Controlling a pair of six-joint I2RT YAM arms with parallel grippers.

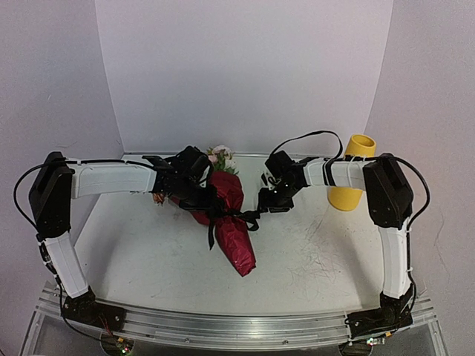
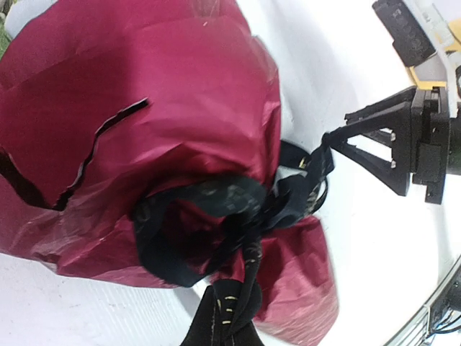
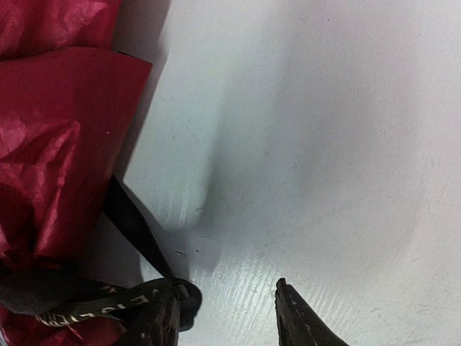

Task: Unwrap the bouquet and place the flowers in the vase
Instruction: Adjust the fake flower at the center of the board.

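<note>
The unwrapping step is in hand, and the knot is not yet undone. The black ribbon (image 2: 227, 216) cinches the waist of the bouquet (image 1: 228, 211), which lies on the table (image 1: 312, 252) between the two grippers.

The right gripper (image 3: 227, 306) has its jaws parted, with bare table showing between them. A loop of ribbon lies against one finger (image 3: 162, 321) (draped there rather than pinched, as far as its own camera shows). The left gripper (image 1: 194, 185) is clenched on the black ribbon, just beside the knot.

The next move likely calls for the right fingers to close on the ribbon end lying at their tips. They would then draw it away from the knot while the left hand anchors the bundle.

The left fingers pinch the ribbon, as seen at the bottom of their own camera's view. The vase (image 1: 345, 199) stands behind the right arm, well apart from the bouquet, its middle hidden by the forearm. The stems are buried in the wrap.
</note>
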